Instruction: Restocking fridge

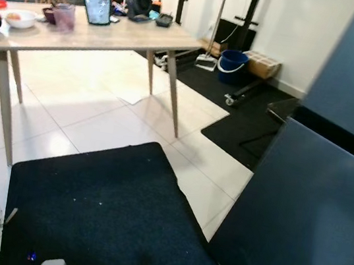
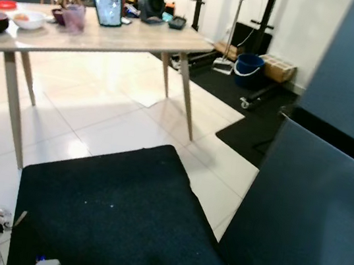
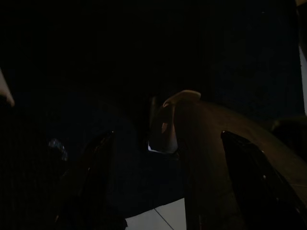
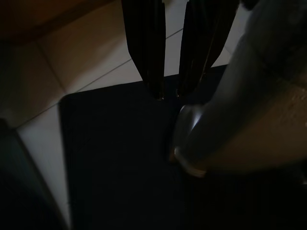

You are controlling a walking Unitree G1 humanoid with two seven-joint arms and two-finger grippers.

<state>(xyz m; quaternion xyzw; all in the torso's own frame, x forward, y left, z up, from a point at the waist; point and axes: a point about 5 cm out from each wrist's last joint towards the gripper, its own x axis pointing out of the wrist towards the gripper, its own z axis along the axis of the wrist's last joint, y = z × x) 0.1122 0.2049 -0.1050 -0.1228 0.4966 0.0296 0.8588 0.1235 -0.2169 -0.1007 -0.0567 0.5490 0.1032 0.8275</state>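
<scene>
While both grippers hung idle, left [image 3: 163,177] spread, right [image 4: 170,93] nearly closed, squaring up to the fridge [image 1: 324,214] seemed wise.

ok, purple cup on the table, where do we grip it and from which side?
Probably grip the purple cup around its side wall, about mid-height, fingers level. It stands upright near the robot-facing edge of the table, so come in over that edge; the white bowl and the tablet flank it.
</scene>
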